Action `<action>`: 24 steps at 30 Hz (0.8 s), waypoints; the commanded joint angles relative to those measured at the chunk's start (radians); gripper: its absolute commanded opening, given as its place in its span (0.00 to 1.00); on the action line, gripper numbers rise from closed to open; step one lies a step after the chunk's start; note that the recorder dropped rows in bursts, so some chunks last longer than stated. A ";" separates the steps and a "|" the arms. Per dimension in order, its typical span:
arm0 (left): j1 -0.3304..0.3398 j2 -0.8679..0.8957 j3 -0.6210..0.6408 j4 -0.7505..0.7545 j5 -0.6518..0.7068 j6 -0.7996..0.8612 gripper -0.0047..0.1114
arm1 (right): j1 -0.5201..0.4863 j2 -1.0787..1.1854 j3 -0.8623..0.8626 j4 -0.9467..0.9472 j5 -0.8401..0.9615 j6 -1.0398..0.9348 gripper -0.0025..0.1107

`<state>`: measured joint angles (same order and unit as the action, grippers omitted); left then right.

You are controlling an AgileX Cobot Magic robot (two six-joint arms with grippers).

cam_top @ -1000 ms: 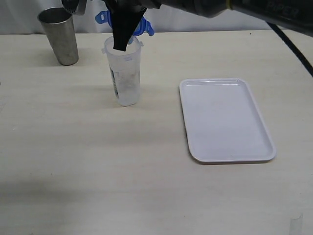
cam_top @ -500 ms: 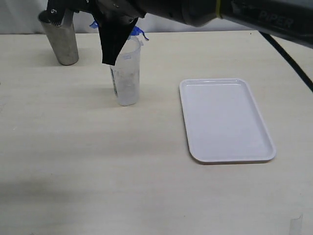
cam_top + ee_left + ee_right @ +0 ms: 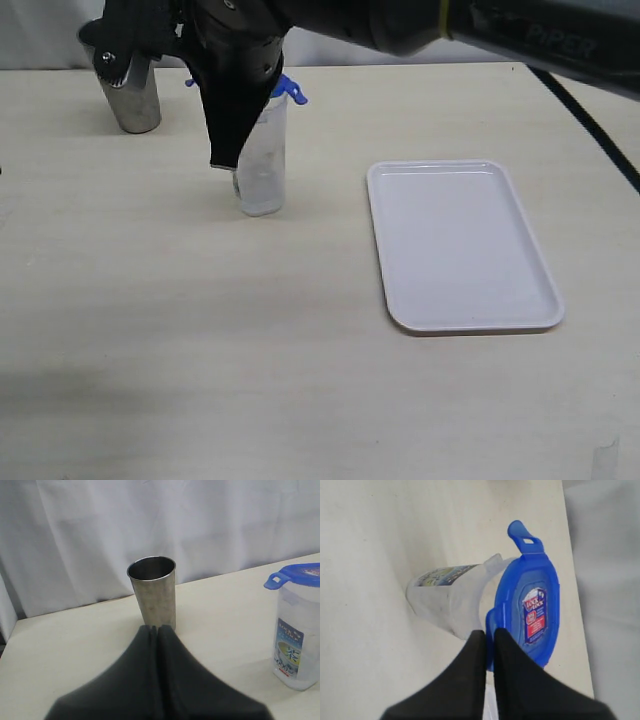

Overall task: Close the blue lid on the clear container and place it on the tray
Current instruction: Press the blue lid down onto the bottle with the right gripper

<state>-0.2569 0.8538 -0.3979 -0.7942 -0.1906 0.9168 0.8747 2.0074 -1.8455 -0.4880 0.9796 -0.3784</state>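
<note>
My left pincer is shut and empty, facing the cup. My right pincer is shut on the lid, which sits atop the container on the tabletop, well left of the tray.

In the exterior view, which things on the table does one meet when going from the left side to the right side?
Grey steel cup → tall clear plastic container, with the round blue lid on its top → flat white rectangular tray.
</note>
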 commanded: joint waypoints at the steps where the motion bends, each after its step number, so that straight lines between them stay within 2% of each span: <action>1: 0.003 -0.005 0.005 -0.003 0.001 -0.004 0.04 | 0.000 0.004 0.009 0.064 0.006 -0.048 0.06; 24: 0.003 -0.005 0.005 -0.003 0.007 -0.004 0.04 | 0.000 0.019 0.009 0.015 0.039 -0.075 0.06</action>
<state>-0.2569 0.8538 -0.3979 -0.7942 -0.1862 0.9168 0.8747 2.0264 -1.8394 -0.4529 1.0159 -0.4477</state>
